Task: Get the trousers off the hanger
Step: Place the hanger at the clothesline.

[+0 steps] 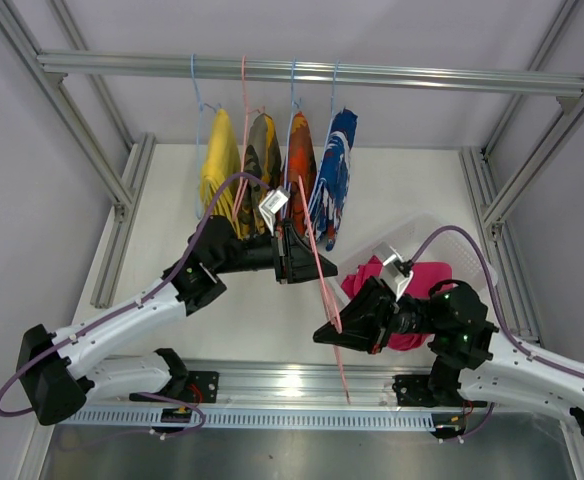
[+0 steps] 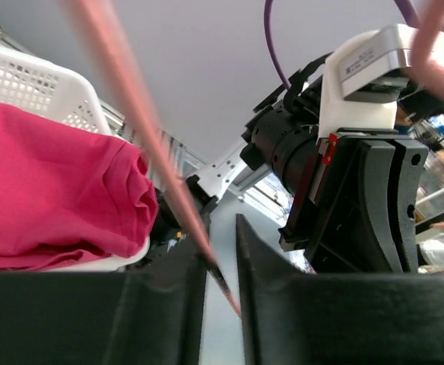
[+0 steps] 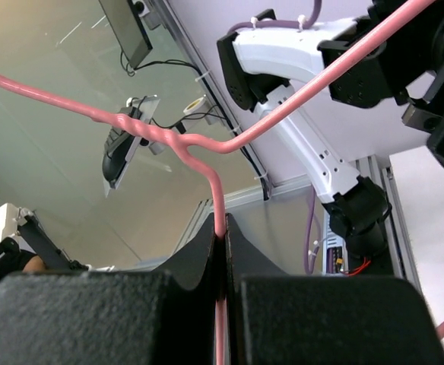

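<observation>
Four trousers hang from the rail: plain yellow (image 1: pixel 219 160), camouflage (image 1: pixel 261 160), orange-red (image 1: pixel 301 165) and blue-and-white (image 1: pixel 334 175). The magenta pink trousers (image 1: pixel 427 280) lie in a white basket (image 1: pixel 412 232); they also show in the left wrist view (image 2: pixel 47 190). My right gripper (image 1: pixel 322 337) is shut on a bare pink hanger (image 1: pixel 324 290), gripping one of its wire arms (image 3: pixel 207 141) between the fingertips (image 3: pixel 223 224). My left gripper (image 1: pixel 310 262) is open, and the hanger's wire (image 2: pixel 123 84) passes slantwise through the gap between its fingers (image 2: pixel 220 228).
The aluminium rail (image 1: pixel 302 72) crosses the back, with frame posts at both sides. The basket's mesh wall (image 2: pixel 39 80) stands close to the right arm. The hanging garments are just behind the left gripper.
</observation>
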